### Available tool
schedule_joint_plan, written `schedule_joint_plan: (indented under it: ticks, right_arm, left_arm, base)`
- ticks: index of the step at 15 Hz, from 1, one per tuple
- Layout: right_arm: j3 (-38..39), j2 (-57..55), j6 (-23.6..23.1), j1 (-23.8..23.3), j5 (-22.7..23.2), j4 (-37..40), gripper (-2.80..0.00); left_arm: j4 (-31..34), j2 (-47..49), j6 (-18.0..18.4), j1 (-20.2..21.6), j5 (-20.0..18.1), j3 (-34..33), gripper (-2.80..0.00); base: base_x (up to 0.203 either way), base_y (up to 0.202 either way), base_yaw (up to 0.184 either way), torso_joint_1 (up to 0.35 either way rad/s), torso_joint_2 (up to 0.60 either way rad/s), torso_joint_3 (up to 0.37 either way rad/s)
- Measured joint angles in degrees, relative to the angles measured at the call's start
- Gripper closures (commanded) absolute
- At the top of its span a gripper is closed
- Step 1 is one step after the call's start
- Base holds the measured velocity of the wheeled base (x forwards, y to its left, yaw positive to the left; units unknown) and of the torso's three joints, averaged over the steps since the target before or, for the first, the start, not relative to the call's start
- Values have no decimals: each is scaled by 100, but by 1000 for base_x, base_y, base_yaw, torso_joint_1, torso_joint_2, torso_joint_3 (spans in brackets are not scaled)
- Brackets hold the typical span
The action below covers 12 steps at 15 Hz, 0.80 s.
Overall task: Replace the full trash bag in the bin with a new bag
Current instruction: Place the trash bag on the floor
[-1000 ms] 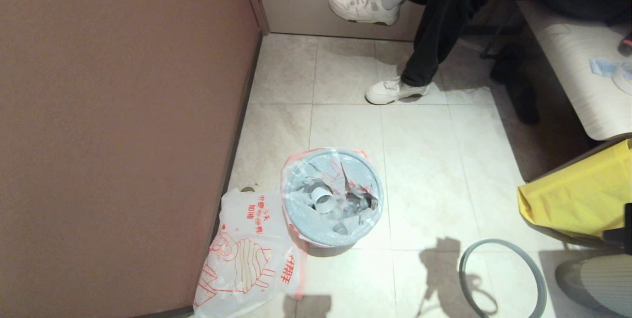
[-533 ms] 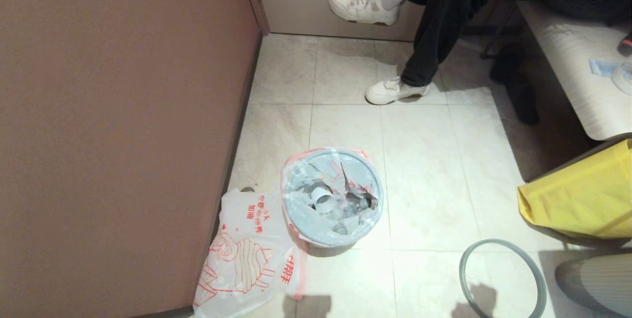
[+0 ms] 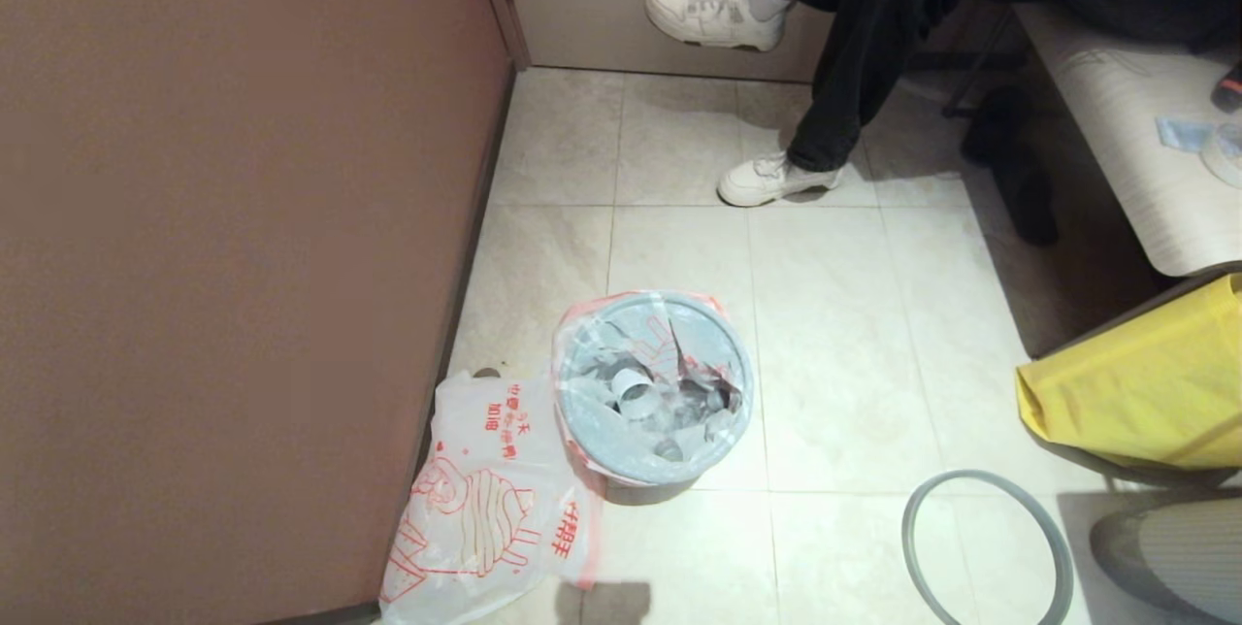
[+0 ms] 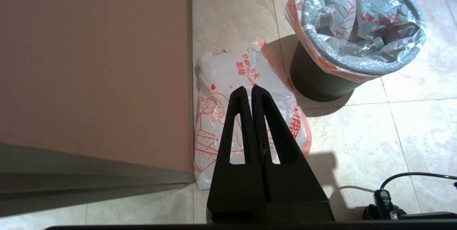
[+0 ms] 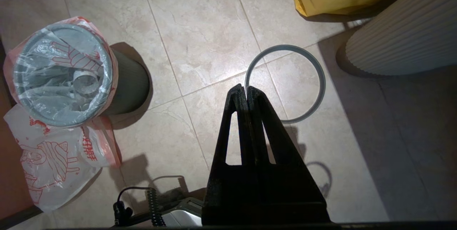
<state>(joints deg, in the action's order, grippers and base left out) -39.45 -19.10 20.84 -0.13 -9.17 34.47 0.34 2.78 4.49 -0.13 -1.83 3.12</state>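
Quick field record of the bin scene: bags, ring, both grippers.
bin: upright on the floor tiles, ring off
full trash bag: in the bin, edges folded over its top
new bag: flat on the floor, between bin and brown wall
grey ring rim: on the floor, apart from the bin
left gripper: shut, empty, above the new bag
right gripper: shut, empty, above the ring

Red Chinese characters on the new bag (image 3: 485, 499), too small to read
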Motion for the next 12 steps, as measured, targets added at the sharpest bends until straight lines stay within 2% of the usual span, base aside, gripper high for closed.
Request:
schedule_joint_plan:
  ticks: [3,5,8,10,12]
  right_arm:
    - [155,164,-5,23,174,-9,0]
    - [287,260,-9,27,296,-50,0]
    - [593,557,-103,83,351,-354,0]
    - [908,758,-371,90,504,-563,0]
    - [1459,1036,-863,57,709,-785,0]
  left_arm:
    - [-50,981,129,2,-81,601,0]
    - [-146,1884,449,0,-204,1069,0]
    - [-785,3472,886,-27,-241,1646,0]
    - [-1476,4576,1026,-186,-21,1929,0]
    - [-2225,5587,1083,-685,459,2117,0]
  base:
    - [0,0,0,0,0,0]
    - [0,0,0,0,0,0]
    - [0,0,0,0,0,0]
    - [0,0,0,0,0,0]
    - [0,0,0,0,0,0]
